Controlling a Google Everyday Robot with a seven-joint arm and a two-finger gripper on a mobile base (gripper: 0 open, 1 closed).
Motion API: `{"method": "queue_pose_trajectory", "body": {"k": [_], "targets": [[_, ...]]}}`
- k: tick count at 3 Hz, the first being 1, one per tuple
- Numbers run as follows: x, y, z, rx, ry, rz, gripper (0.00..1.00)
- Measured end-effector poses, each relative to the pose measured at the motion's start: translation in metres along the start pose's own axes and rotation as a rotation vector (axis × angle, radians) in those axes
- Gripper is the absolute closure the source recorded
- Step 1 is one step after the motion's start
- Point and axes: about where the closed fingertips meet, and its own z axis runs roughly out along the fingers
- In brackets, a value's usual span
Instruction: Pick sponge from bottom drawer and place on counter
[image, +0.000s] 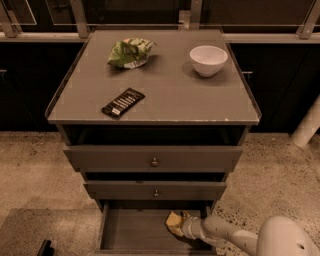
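The bottom drawer is pulled open below two knobbed drawers, its flat floor showing. The pale-yellow sponge sits tilted at the drawer's right side. My gripper reaches into the drawer from the lower right on its white arm and is closing on the sponge, which sticks out to its left. The grey counter is the cabinet top above.
On the counter lie a green-white snack bag at the back left, a white bowl at the back right and a black wrapped bar at the front left. The two upper drawers overhang the bottom one. A white post stands at the right.
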Motion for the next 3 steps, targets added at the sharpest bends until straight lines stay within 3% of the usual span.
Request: {"method": "queue_pose_trajectory", "body": {"k": [1,2,3], "targets": [[0.0,0.0,0.0,0.0,0.0,0.0,0.89],[-0.008,0.002,-0.004,-0.051,-0.037,0.007,1.0],[-0.017,-0.009,-0.026,-0.117,-0.117,0.059,1.0]]}}
